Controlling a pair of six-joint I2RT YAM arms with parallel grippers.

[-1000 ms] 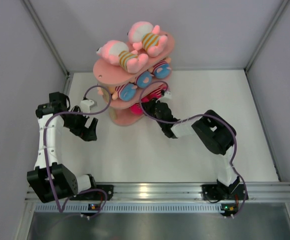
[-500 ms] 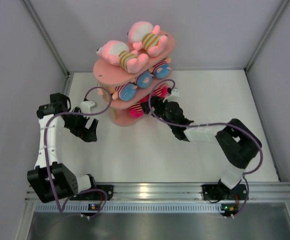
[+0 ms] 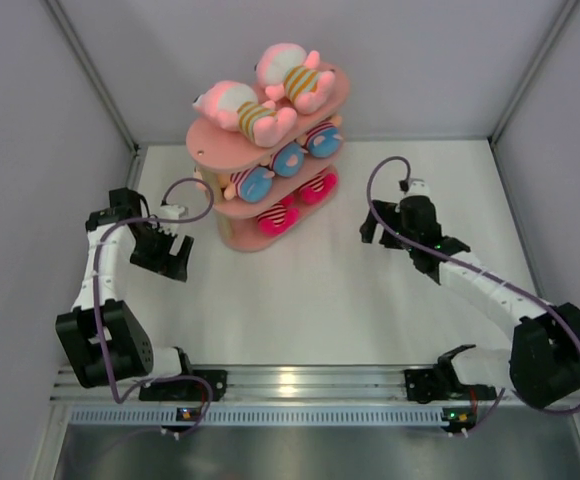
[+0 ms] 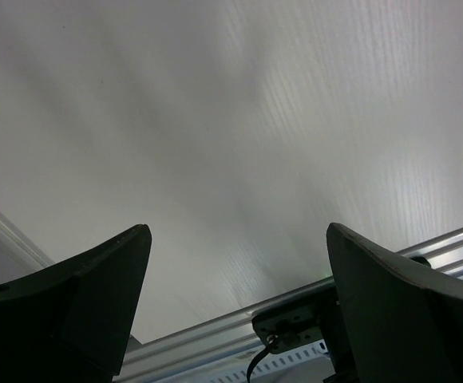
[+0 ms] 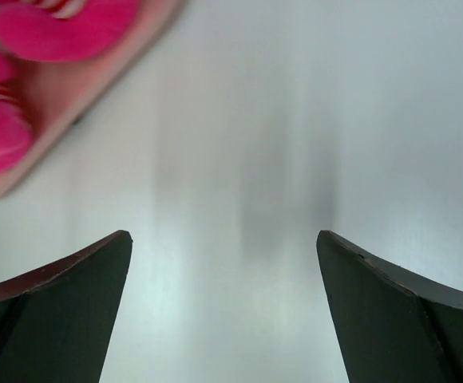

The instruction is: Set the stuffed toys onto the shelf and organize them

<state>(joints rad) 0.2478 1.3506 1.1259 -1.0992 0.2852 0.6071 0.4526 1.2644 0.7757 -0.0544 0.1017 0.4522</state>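
Observation:
The pink three-tier shelf [image 3: 204, 150] stands at the back of the table. Two stuffed toys [image 3: 240, 110] lie on its top board. Toys with round blue feet [image 3: 256, 183] fill the middle tier, and toys with pink feet [image 3: 276, 219] sit on the bottom tier. My right gripper [image 3: 382, 232] hangs open and empty over the table, well to the right of the shelf. In the right wrist view the gripper [image 5: 222, 235] faces bare table, with the bottom board [image 5: 64, 112] and pink feet [image 5: 64, 32] at top left. My left gripper [image 3: 167, 262] is open and empty left of the shelf.
Grey walls close in the table on the left, back and right. An aluminium rail [image 3: 320, 380] with the arm bases runs along the near edge; in the left wrist view it shows as a rail [image 4: 215, 331] between the fingers of the left gripper [image 4: 235, 231].
My right gripper opened at the shelf's bottom tier and drew back to the right, leaving a pink-footed toy there. The left arm shifted only slightly.

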